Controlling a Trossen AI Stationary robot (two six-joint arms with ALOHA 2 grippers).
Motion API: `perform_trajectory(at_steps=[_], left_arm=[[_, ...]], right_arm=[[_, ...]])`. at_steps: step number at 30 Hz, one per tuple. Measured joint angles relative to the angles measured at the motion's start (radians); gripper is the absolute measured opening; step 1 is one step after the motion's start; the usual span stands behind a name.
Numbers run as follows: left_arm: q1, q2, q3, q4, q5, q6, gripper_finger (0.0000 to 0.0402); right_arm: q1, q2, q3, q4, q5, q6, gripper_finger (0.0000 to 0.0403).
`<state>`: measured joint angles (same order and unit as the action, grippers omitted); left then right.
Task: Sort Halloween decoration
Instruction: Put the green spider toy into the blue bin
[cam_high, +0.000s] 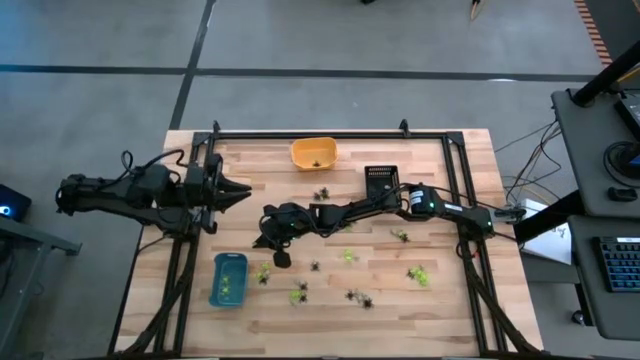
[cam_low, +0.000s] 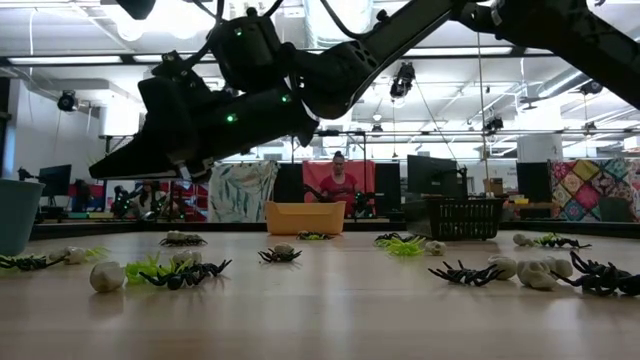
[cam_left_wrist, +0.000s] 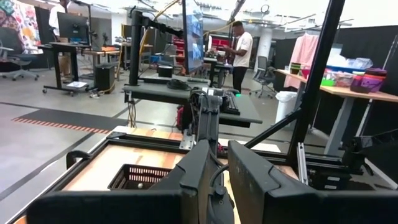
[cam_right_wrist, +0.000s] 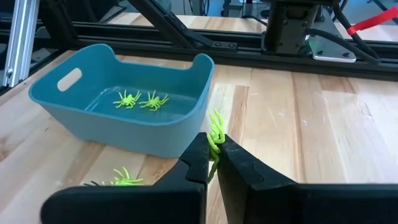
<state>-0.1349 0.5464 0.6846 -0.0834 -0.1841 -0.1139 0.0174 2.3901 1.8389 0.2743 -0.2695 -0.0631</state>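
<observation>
I have the right pincer (cam_right_wrist: 212, 163) clamped tight on one lime-green spider (cam_right_wrist: 216, 138), lifted off the table (cam_high: 450, 310) and hanging just beside the near wall of the blue tray (cam_right_wrist: 118, 130). Two green spiders (cam_right_wrist: 140, 99) already lie inside that tray, so I read this as the carry step of sorting: green ones go into the blue one. In the high view the right arm stretches across the middle of the table with its pincer close to the tray's upper right corner.

The rest of the decoration (cam_high: 355, 293) is scattered over the table's near half (black spiders, more green ones and some whitish lumps, a few of them lying close together), with another green spider (cam_right_wrist: 122, 180) on the wood right beside the tray. The orange tray (cam_high: 313, 152) and the black basket (cam_high: 381, 179) sit well apart toward the far edge.

My left pincer (cam_high: 240, 190) waits at the table's left side, its fingers nearly together and holding nothing.

Next I judge I need to move forward over the rim, clear the wall, then let go above the tray floor.
</observation>
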Motion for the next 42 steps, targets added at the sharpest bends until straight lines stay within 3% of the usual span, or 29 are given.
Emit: perform_trajectory(at_steps=[8, 13, 21, 30, 35, 42], left_arm=[[0.000, 0.006, 0.000, 0.000, -0.001, 0.000, 0.0043], [0.000, 0.008, 0.000, 0.000, -0.023, 0.011, 0.0043], [0.000, 0.008, 0.000, 0.001, -0.071, 0.027, 0.0043], [0.000, 0.008, 0.000, 0.000, -0.070, 0.019, 0.0043], [0.001, 0.008, 0.000, 0.000, -0.069, 0.019, 0.0043], [0.000, 0.008, 0.000, -0.002, -0.069, 0.019, 0.0043]], right_arm=[[0.000, -0.001, 0.033, -0.001, 0.006, -0.021, 0.0012], [0.012, 0.003, 0.085, 0.042, -0.056, -0.038, 0.0012], [0.063, 0.105, 0.185, 0.126, -0.083, -0.068, 0.0012], [0.055, 0.225, 0.328, 0.123, -0.081, 0.024, 0.0012], [0.056, 0.231, 0.335, 0.127, -0.080, 0.040, 0.0013], [0.056, 0.230, 0.337, 0.086, -0.071, 0.040, 0.0065]])
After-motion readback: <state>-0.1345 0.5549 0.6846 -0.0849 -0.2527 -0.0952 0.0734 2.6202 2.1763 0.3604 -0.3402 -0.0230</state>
